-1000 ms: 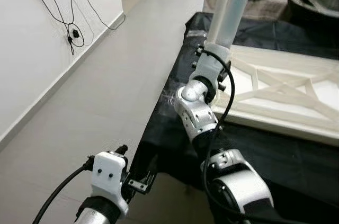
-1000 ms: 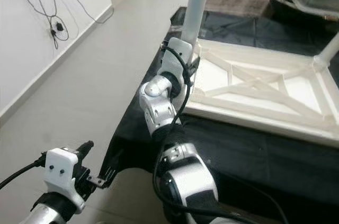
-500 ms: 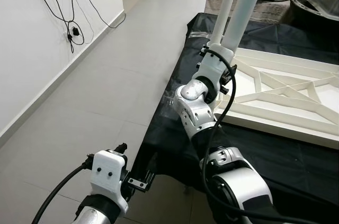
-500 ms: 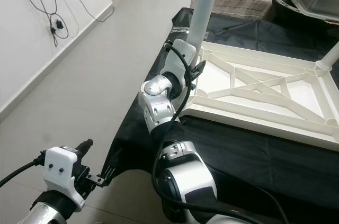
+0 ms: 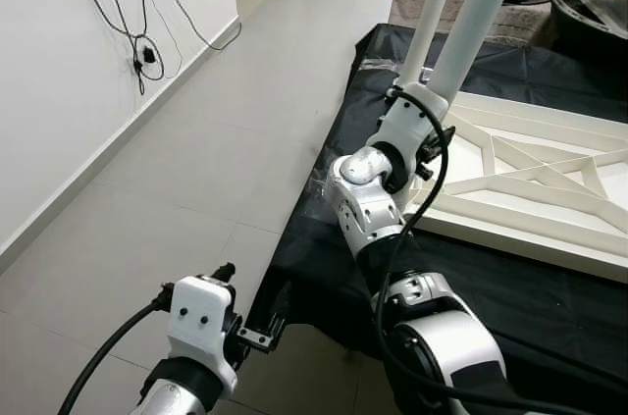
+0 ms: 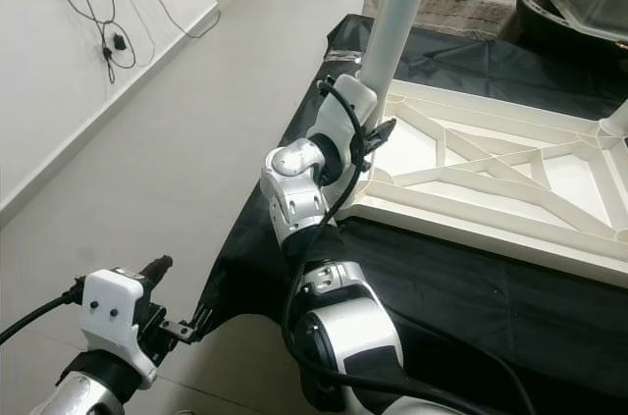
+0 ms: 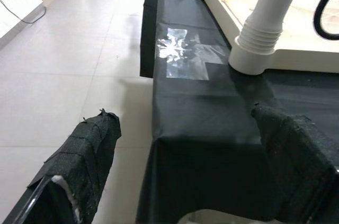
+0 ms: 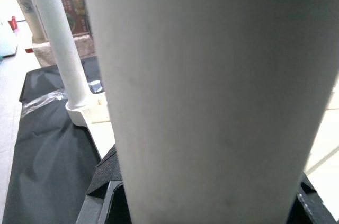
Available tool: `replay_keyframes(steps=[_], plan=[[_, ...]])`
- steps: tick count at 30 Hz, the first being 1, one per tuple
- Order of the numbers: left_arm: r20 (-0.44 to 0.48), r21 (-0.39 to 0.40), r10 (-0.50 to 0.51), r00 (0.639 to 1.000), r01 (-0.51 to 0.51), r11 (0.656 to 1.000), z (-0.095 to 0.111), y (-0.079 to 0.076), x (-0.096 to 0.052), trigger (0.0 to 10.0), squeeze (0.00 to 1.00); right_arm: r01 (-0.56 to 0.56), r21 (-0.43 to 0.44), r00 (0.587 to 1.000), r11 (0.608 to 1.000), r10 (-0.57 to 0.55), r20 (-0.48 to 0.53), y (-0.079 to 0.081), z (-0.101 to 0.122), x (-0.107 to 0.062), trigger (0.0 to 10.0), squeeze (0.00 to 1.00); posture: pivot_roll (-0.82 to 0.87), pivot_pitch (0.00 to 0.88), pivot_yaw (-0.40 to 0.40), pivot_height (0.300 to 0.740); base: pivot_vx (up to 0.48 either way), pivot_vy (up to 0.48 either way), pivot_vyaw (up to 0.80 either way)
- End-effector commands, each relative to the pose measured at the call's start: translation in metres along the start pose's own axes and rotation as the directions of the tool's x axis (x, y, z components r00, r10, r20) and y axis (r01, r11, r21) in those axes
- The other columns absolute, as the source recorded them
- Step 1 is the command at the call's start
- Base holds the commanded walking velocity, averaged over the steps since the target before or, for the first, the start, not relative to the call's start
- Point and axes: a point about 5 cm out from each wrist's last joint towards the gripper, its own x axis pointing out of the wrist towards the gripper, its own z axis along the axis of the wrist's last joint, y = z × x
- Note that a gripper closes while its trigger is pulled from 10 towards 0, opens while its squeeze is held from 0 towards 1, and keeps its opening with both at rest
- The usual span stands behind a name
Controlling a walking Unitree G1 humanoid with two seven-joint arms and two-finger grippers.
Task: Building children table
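Over the near corner of the upturned white tabletop (image 6: 510, 189), your right claw (image 6: 371, 130) is pinching a white table leg (image 6: 397, 18) well above its base, holding it nearly upright with a slight lean. That grip probably is steadying the leg while it is seating or turning in its corner socket. The tabletop is lying underside up on the black-covered worktop (image 5: 510, 283) so the sockets are facing you.

Your left claw (image 7: 185, 155) is hanging spread and empty off the worktop's near edge, pointing at the job.

Its wrist view is giving you the ribbed collar (image 7: 259, 41) where the leg is meeting the frame, which the head views are hiding behind your right arm. Your right wrist view is showing a second leg (image 8: 55, 33) already standing at a farther corner.
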Motion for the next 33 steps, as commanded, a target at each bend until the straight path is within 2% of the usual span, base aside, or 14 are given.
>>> replay_keyframes(steps=[1,5,11,21,22,25,26,27,28,29,30,31,32,33], plan=[[-0.023,0.002,-0.005,1.000,0.005,1.000,-0.004,0.001,0.000,10.0,0.00,0.011,-0.037,0.990,0.999,-0.016,-0.139,-0.009,-0.033,-0.008,10.0,0.00,0.16,0.197,-0.014,0.740,0.000,0.000,0.00],[-0.021,0.002,-0.005,1.000,0.006,1.000,-0.004,0.001,0.000,10.0,0.00,-0.021,0.017,0.997,1.000,0.022,-0.071,-0.002,-0.014,-0.008,10.0,0.00,0.16,0.192,-0.011,0.740,0.000,0.000,0.00],[-0.022,0.007,-0.010,1.000,0.010,1.000,-0.005,0.002,0.002,10.0,0.00,-0.126,0.177,0.985,0.976,0.102,0.139,0.014,0.045,-0.011,10.0,0.00,0.16,0.177,-0.011,0.740,0.000,0.000,0.00],[-0.019,0.009,-0.016,1.000,0.016,1.000,-0.006,0.002,0.005,10.0,0.00,-0.288,0.224,0.947,0.931,0.242,0.211,0.021,0.066,-0.014,10.0,0.00,0.15,0.158,-0.009,0.740,0.000,0.000,0.00],[-0.011,0.003,-0.017,1.000,0.017,1.000,-0.005,0.002,0.006,10.0,0.00,-0.452,0.234,0.884,0.861,0.397,0.245,0.025,0.069,-0.014,10.0,0.00,0.15,0.150,-0.007,0.740,0.000,0.000,0.00],[-0.005,-0.002,-0.014,1.000,0.014,1.000,-0.003,0.004,0.007,10.0,0.00,-0.540,0.253,0.835,0.803,0.472,0.282,0.024,0.074,-0.012,10.0,0.00,0.15,0.145,-0.009,0.740,0.000,0.000,0.00],[-0.001,-0.007,-0.008,1.000,0.008,1.000,-0.003,0.006,0.008,10.0,0.00,-0.659,0.255,0.746,0.708,0.573,0.339,0.025,0.079,-0.018,10.0,0.00,0.15,0.134,-0.005,0.740,0.000,0.000,0.00],[-0.001,-0.007,-0.008,1.000,0.008,1.000,-0.003,0.006,0.008,10.0,0.00,-0.659,0.255,0.746,0.708,0.573,0.339,0.025,0.079,-0.018,10.0,0.00,0.15,0.134,-0.005,0.740,0.000,0.000,0.00],[0.006,-0.010,-0.003,1.000,0.003,1.000,-0.001,0.008,0.010,10.0,0.00,-0.745,0.266,0.666,0.612,0.658,0.352,0.028,0.080,-0.023,10.0,0.00,0.15,0.130,-0.005,0.740,0.000,0.000,0.00],[0.011,-0.009,0.007,1.000,-0.007,1.000,0.000,0.010,0.011,10.0,1.00,-0.797,0.311,0.601,0.517,0.727,0.332,0.031,0.076,-0.028,10.0,0.00,0.15,0.127,-0.004,0.740,0.000,0.000,0.00],[0.011,-0.009,0.007,1.000,-0.007,1.000,0.000,0.010,0.011,10.0,1.00,-0.797,0.311,0.601,0.517,0.727,0.332,0.031,0.076,-0.028,10.0,0.00,0.15,0.127,-0.004,0.740,0.000,0.000,0.00],[0.021,0.005,0.000,1.000,0.000,1.000,0.003,0.011,0.014,10.0,1.00,-0.833,0.353,0.534,0.426,0.788,0.308,0.033,0.070,-0.034,10.0,0.00,0.15,0.123,-0.003,0.740,0.000,0.000,0.00],[0.021,0.005,0.000,1.000,0.000,1.000,0.003,0.011,0.014,10.0,1.00,-0.833,0.353,0.534,0.426,0.788,0.308,0.033,0.070,-0.034,10.0,0.00,0.15,0.123,-0.003,0.740,0.000,0.000,0.00],[0.027,0.034,0.010,1.000,-0.011,0.999,0.006,0.014,0.018,10.0,1.00,-0.849,0.387,0.476,0.359,0.838,0.267,0.035,0.060,-0.038,10.0,0.00,0.15,0.112,-0.006,0.740,0.000,0.000,0.00]])
